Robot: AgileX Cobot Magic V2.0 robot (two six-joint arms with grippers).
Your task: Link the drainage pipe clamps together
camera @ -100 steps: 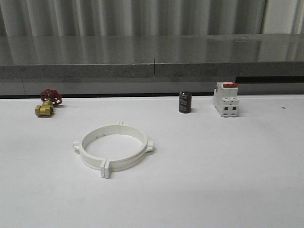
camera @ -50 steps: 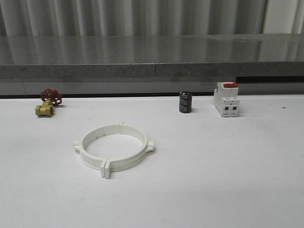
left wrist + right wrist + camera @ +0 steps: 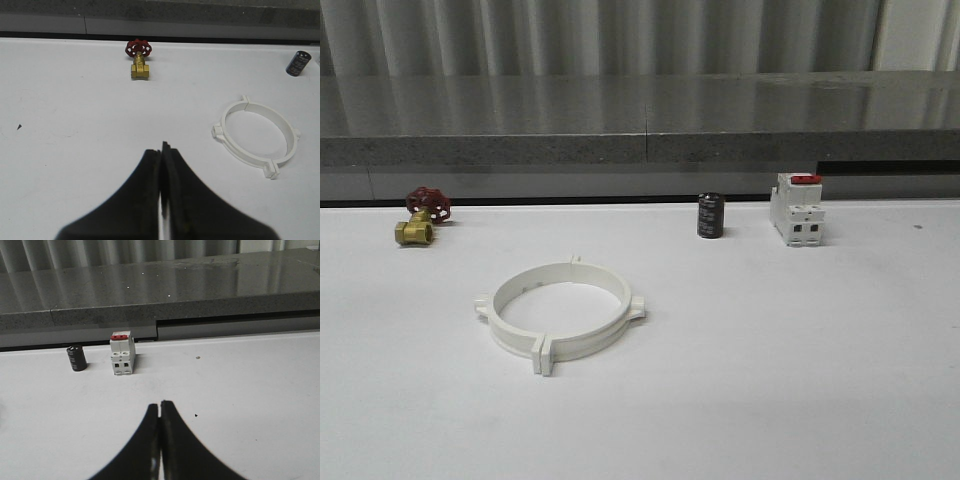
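The two white drainage pipe clamps [image 3: 560, 318] lie flat on the white table, left of centre, their end tabs meeting so they form one wide ring. The ring [image 3: 257, 134] also shows in the left wrist view, off to one side of my left gripper [image 3: 161, 148] and apart from it. That gripper is shut with nothing between its black fingers. My right gripper [image 3: 160, 404] is shut too, empty, over bare table short of the breaker.
A brass valve with a red handwheel [image 3: 419, 217] sits at the back left. A black cylinder [image 3: 710, 215] and a white breaker with a red top [image 3: 796, 208] stand at the back right. A grey ledge [image 3: 640, 120] runs behind the table.
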